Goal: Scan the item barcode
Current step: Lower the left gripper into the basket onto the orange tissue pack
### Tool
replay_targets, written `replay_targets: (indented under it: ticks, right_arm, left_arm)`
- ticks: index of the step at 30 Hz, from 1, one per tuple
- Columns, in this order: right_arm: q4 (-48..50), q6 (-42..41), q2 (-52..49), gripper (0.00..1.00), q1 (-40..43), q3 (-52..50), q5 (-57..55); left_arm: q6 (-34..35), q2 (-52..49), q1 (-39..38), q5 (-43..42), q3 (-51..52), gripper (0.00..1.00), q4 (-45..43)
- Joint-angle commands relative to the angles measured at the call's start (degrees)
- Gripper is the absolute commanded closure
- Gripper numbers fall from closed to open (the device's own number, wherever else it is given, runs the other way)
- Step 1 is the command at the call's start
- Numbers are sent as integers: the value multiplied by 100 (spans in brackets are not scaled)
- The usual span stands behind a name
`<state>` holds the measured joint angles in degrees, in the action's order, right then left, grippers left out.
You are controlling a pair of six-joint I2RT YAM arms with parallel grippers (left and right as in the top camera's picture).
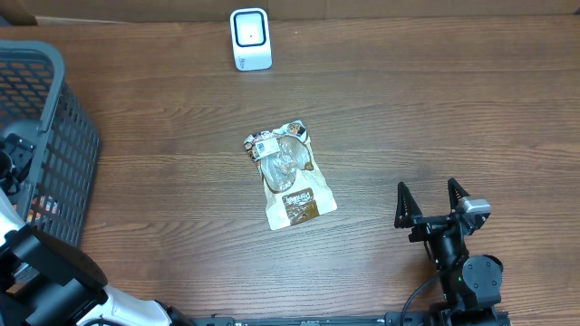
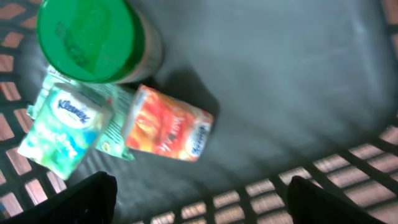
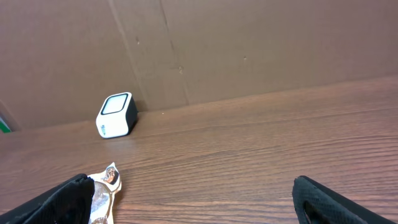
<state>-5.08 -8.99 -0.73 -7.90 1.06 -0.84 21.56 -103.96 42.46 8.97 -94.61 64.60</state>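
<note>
A clear and brown snack pouch lies flat mid-table; its top corner shows beside my right gripper's left finger. The white barcode scanner stands at the far edge, also seen in the right wrist view. My right gripper rests open at the near right, nothing between its fingers. My left gripper hangs open inside the basket, holding nothing. Below it lie a green-lidded canister, a teal Kleenex pack and an orange pack.
The grey mesh basket stands at the table's left edge, with my left arm reaching down into it. Its dark floor is bare to the right of the packs. A cardboard wall stands behind the scanner.
</note>
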Motion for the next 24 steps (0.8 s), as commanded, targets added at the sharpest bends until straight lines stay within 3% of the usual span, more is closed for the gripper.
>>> replay_targets:
  ticks: [1,4,8,24]
  right_arm:
    - [44,0,57,0,24,-59,4]
    - [44,0,57,0,24,-59,4]
    - [44,0,57,0,24,-59,4]
    - [44,0,57,0,24,-59,4]
  left_arm:
    - [153,15,81,533,411,9,-317]
    - [-142,15,125,538,787,6,-800]
    - [-468,15,136,492,1187,13,-1294]
    - [-485,13,151,1093,1838,14,-1958]
